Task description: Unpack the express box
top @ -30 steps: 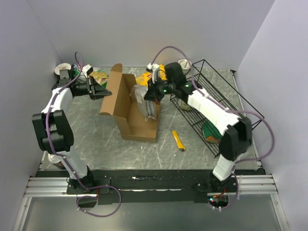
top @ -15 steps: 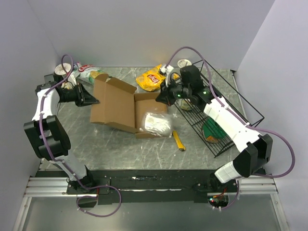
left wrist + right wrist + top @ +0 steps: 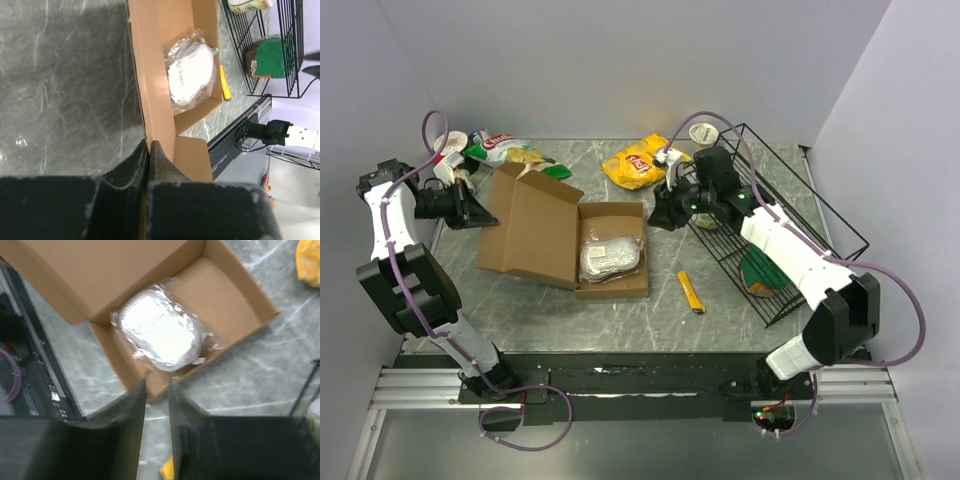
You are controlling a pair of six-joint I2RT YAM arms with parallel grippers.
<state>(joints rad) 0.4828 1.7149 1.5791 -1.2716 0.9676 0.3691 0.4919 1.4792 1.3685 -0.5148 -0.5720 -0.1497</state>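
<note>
The express box lay open mid-table, my left gripper clamped on its lid edge. My right gripper hung part-open, seemingly short of the wrapped packet; I needed to centre over it, then close gently.

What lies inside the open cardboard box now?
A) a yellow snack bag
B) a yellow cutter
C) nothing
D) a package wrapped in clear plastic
D: the express box lies open and a clear-wrapped package rests in its base; the yellow snack bag and the cutter lie outside it.
</note>
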